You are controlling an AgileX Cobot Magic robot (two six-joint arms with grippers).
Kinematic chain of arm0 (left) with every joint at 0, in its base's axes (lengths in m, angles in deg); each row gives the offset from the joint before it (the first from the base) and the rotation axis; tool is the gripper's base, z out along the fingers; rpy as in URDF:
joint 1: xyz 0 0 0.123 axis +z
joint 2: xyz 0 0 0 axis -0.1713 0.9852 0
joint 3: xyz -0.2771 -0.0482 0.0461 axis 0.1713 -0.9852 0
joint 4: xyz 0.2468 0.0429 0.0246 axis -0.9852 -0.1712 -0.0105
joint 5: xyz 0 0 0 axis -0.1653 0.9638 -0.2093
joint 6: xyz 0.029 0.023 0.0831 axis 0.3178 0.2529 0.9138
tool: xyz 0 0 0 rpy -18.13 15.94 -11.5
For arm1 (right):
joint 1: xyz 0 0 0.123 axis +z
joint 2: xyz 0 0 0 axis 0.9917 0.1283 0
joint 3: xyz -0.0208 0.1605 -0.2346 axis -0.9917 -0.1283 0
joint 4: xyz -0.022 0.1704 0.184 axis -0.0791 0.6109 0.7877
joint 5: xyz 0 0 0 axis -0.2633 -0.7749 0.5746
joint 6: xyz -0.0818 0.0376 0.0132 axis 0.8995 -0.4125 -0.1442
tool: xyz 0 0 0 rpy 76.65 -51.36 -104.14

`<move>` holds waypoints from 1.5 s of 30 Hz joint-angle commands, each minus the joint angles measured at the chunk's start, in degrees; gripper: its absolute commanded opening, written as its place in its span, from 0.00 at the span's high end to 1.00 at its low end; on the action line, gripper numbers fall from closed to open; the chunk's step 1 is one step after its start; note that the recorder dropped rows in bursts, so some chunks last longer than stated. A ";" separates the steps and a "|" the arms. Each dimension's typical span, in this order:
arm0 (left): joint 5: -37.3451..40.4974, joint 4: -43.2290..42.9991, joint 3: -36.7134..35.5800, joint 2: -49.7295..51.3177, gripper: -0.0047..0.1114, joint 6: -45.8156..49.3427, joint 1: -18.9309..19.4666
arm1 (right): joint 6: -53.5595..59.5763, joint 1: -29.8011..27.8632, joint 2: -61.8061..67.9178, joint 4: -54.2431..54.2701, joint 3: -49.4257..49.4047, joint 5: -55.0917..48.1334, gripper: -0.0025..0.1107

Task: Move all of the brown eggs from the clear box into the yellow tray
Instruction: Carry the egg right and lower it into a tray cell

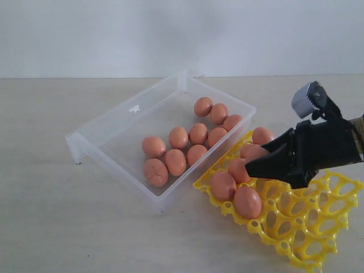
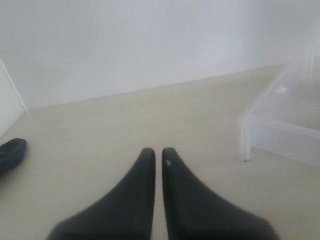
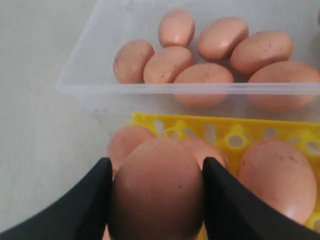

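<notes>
My right gripper is shut on one brown egg and holds it low over the near end of the yellow tray. The tray has several eggs in its cups at the end by the box. Several brown eggs lie in the right half of the clear box. In the right wrist view the box rim runs just beyond the tray's edge. My left gripper is shut and empty, over bare table beside a corner of the box.
The tray's outer cups, towards the right, have no eggs in them. A dark object lies on the table in the left wrist view. A white wall rises behind the beige table.
</notes>
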 commanded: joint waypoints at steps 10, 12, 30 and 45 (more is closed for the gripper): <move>-0.37 0.29 0.15 -0.14 0.92 -0.17 -0.42 | 3.41 1.29 4.67 -0.28 0.42 -3.73 0.98; -0.37 0.29 0.15 -0.14 0.92 -0.17 -0.42 | 3.28 1.29 5.42 0.01 0.42 -3.29 0.98; -0.37 0.29 0.15 -0.14 0.92 -0.17 -0.42 | 1.84 1.29 5.56 1.77 0.42 -4.77 0.55; -0.37 0.29 0.15 -0.14 0.92 -0.17 -0.42 | -2.62 1.29 -0.03 3.57 0.53 -4.54 0.55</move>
